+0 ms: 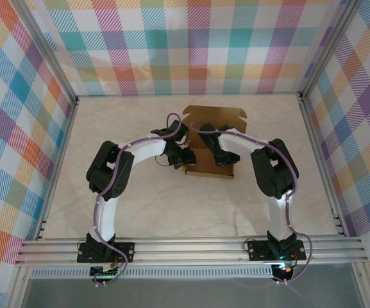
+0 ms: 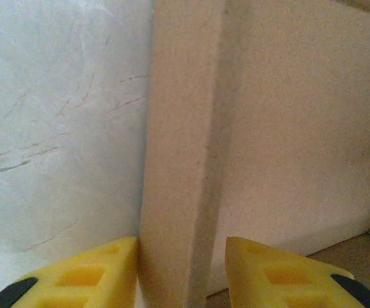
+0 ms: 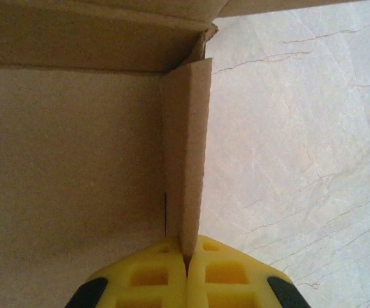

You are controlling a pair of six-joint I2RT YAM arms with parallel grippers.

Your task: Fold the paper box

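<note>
– Where's the paper box?
– On the table, toward twelve o'clock. My left pincer straddles its nine-o'clock wall, fingers slightly apart. My right pincer pinches the three-o'clock flap.
– Next?
– I judge I'm raising the sides; next, both should fold inward together.

Brown paper box, yellow fingertips (black-edged), cream veined table, pastel plaid walls.

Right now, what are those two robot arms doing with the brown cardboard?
They are folding the paper box on the table. The right gripper is pinched shut on one upright side flap. The left gripper has its yellow fingers open around the opposite side flap, not squeezing it. The box is only partly folded.
</note>
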